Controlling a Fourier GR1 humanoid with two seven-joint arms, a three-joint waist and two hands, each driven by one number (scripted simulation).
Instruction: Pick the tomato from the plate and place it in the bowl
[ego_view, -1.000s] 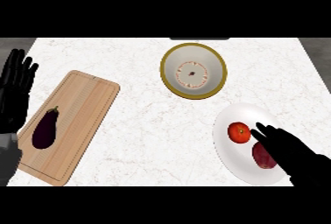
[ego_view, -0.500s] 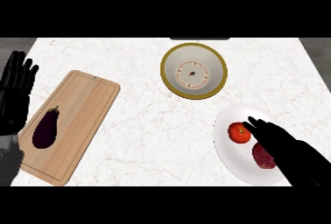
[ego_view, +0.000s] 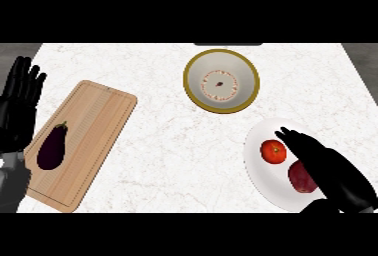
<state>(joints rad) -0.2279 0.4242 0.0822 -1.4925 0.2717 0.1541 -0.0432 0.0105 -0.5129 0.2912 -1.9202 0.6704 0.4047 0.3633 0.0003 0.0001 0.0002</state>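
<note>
A red tomato (ego_view: 273, 151) lies on the left part of a white plate (ego_view: 267, 182) at the right of the counter. A darker red fruit (ego_view: 301, 177) lies beside it on the same plate, partly under my right hand (ego_view: 325, 167). That hand hovers over the plate with straight fingers, its fingertips (ego_view: 285, 133) just right of and above the tomato, holding nothing. The bowl (ego_view: 221, 81), cream inside with a yellow rim, stands at the back centre. My left hand (ego_view: 18, 102) rests open at the left edge, fingers up.
A wooden cutting board (ego_view: 85, 141) lies at the left with a dark purple eggplant (ego_view: 51, 148) on it. White marble counter (ego_view: 184, 150) runs between the board and the plate.
My right hand has slid forward and left over the plate, its fingertips now reaching past the tomato's right side. The left hand, tomato and bowl stay put.
</note>
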